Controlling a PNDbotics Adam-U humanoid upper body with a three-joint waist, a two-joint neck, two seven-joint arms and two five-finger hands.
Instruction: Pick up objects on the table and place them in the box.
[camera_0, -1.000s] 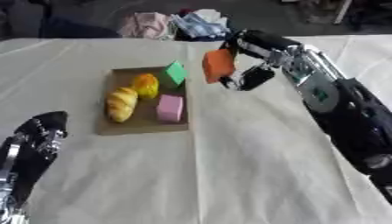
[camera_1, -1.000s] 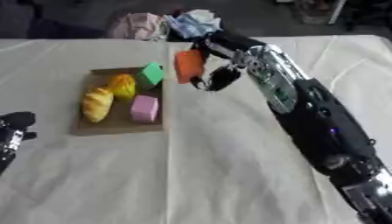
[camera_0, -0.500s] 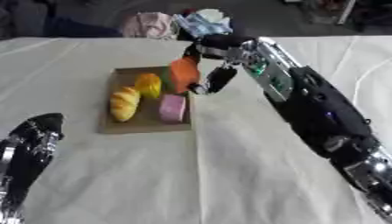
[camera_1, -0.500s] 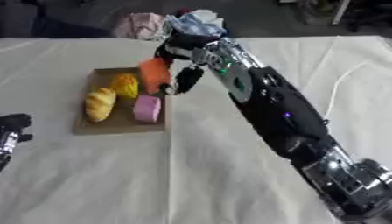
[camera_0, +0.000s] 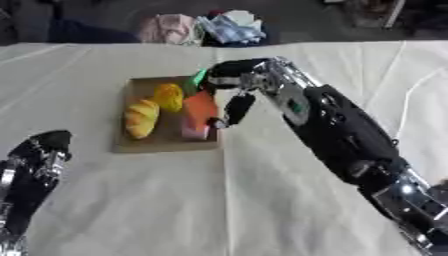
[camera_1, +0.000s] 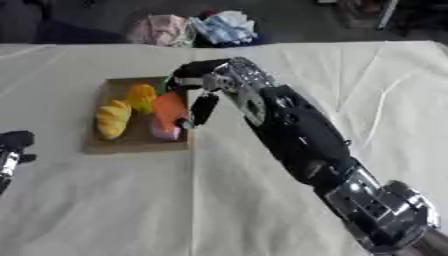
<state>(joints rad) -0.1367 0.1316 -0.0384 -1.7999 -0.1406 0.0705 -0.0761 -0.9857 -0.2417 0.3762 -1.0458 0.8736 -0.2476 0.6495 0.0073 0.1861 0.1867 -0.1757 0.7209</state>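
Note:
A flat brown cardboard box (camera_0: 131, 145) lies left of centre on the cream cloth. In it are a yellow bread-shaped piece (camera_0: 140, 118), an orange-yellow fruit (camera_0: 168, 96), a pink block (camera_0: 194, 132) and a green piece (camera_0: 199, 76) at its far edge. My right hand (camera_0: 233, 85) reaches in from the right over the box's right side, fingers curled round an orange block (camera_0: 199, 107). The block sits just above or on the pink block; I cannot tell if they touch. My left hand (camera_0: 37, 167) hovers open at the lower left, far from the box.
A heap of pink and pale blue cloth (camera_0: 203, 27) lies beyond the table's far edge. A thin pale crease (camera_0: 408, 100) runs across the cloth at the right. My right forearm (camera_0: 337, 127) stretches diagonally across the middle.
My right hand has carried the orange block left and down, from beside the box to over the pink block inside it. The left hand has stayed put.

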